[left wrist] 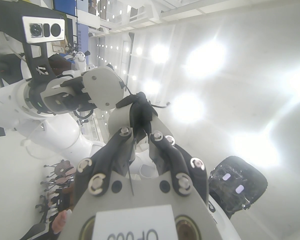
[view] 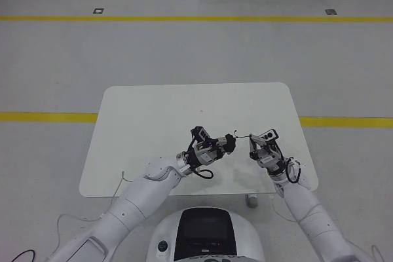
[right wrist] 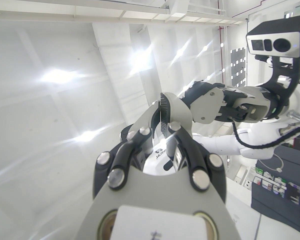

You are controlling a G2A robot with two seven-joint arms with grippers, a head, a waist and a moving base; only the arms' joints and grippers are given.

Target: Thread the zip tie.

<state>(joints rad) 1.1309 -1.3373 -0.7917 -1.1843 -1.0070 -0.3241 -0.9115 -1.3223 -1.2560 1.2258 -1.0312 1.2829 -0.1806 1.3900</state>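
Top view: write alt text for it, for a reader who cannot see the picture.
Seen from above, two white robot arms are held over the near edge of a white table, the left gripper and right gripper facing each other closely. A thin black zip tie runs between their tips. Grey floor with yellow lines surrounds the table.

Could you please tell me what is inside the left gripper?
The left gripper is shut on the zip tie: an end pokes out beyond it, and a thin strand trails back toward the wrist. The stretch clamped between its pads is covered.
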